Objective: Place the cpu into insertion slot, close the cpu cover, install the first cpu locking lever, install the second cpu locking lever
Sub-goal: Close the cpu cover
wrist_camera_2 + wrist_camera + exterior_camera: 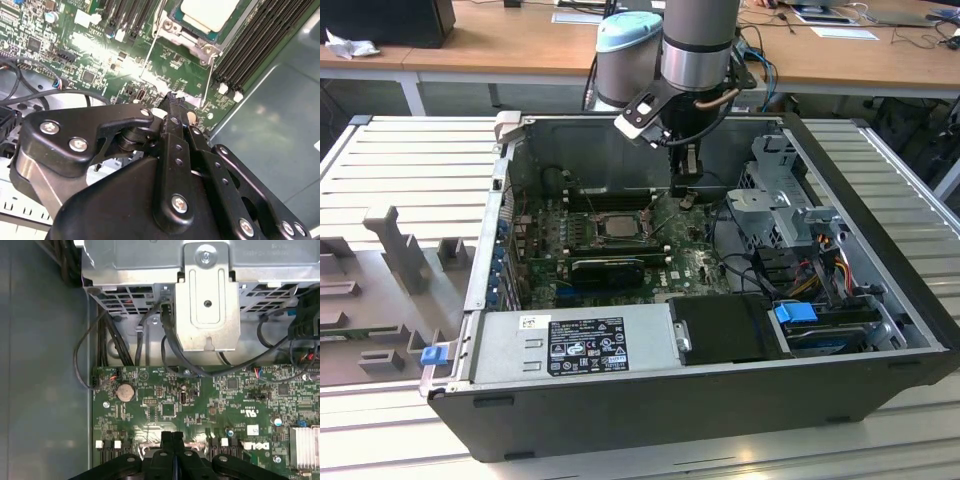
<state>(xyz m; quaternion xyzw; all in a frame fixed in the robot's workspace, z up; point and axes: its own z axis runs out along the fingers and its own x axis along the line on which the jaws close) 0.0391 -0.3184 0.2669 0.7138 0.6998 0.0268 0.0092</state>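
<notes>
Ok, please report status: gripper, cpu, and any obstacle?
Gripper shut, nothing held, low over the motherboard beside the insertion slot. Cpu seated in it. Wire locking lever close by the gripper; no other obstacle.

I see a lab. An open PC case sits on a slatted metal bench; wooden desks with papers stand behind.

There is one open black metal computer case, one green circuit board, one pale silvery-beige square cpu, two thin silver wire locking levers, one round silver coin battery and two blue plastic tabs.
</notes>
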